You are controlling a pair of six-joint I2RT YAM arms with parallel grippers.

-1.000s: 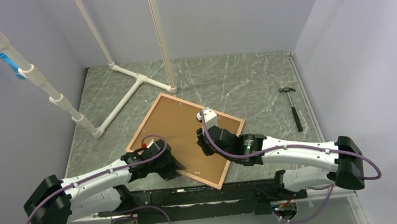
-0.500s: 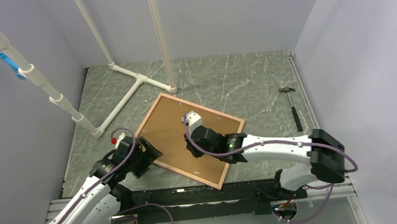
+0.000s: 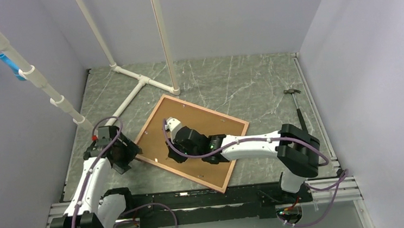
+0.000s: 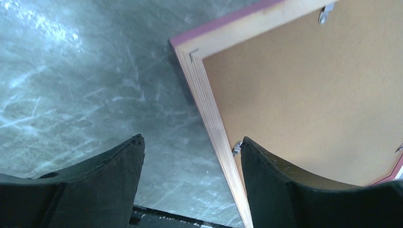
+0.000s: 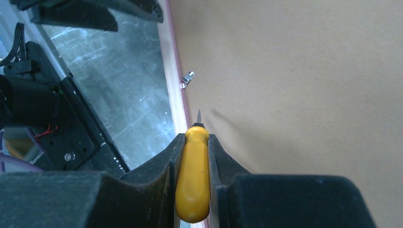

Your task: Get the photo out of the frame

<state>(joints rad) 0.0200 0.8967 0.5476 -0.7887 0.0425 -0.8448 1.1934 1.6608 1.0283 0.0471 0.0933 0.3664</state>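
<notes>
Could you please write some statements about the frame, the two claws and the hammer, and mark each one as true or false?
1. The frame lies back side up, with the brown backing board showing. True.
2. The right claw is empty. False: it is shut on a yellow-handled tool.
3. The left claw is open, at the frame's edge. True.
4. The hammer lies on the backing board. False: it lies on the table, far to the right, apart from the frame.
5. The backing board is already out of the frame. False: it sits inside the frame.
</notes>
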